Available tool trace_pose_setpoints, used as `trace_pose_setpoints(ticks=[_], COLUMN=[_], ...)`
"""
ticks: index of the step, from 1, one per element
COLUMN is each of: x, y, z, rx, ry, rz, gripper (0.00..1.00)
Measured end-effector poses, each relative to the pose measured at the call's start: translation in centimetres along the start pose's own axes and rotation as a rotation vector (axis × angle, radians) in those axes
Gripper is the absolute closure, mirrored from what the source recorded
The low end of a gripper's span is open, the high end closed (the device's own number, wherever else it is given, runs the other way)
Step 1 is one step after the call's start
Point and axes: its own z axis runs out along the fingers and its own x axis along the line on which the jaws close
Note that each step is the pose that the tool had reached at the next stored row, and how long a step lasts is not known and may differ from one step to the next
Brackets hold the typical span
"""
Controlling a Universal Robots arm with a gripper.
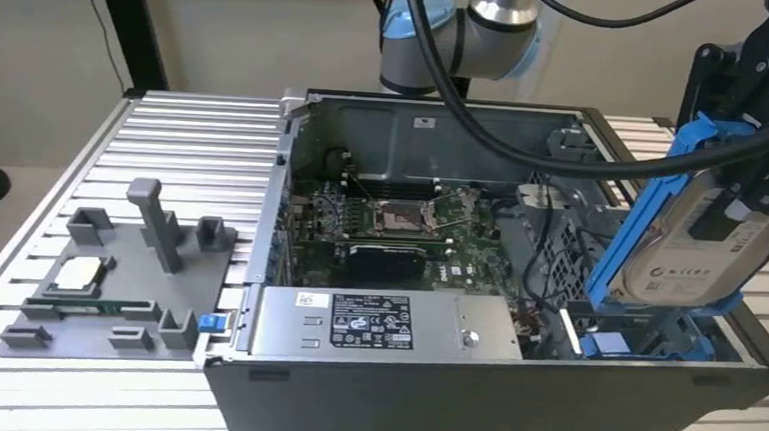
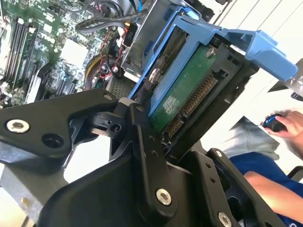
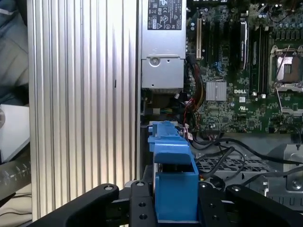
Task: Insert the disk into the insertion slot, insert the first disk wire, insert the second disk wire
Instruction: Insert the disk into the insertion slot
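My gripper (image 1: 747, 183) is shut on the disk (image 1: 698, 245), a silver-beige drive with a white label in a bright blue carrier frame (image 1: 642, 206). The disk hangs tilted, almost on edge, over the open computer case's right side in the exterior view. Its lower end sits just above the insertion slot (image 1: 633, 339) at the case's near right corner. The second wrist view shows the disk's green circuit-board underside (image 2: 187, 101) with its connector row. In the first wrist view the blue carrier (image 3: 173, 187) stands between my black fingers (image 3: 140, 208). Black cables (image 3: 226, 147) lie beside the bay.
A grey labelled power-supply box (image 1: 365, 325) lies along the case's near wall beside the motherboard (image 1: 398, 226). A grey fixture plate (image 1: 113, 284) with small parts rests on the ribbed aluminium table (image 1: 189, 143) at the exterior view's left. A person's hand (image 2: 289, 125) appears beyond the table.
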Motion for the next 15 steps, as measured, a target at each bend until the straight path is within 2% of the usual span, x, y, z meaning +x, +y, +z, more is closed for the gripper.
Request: trace_pose_setpoints(ticks=[15], x=[-0.06], y=[-0.12], z=[1.1], rx=[-0.0006], ry=[-0.0005], rz=[0.0], gripper=[1.0])
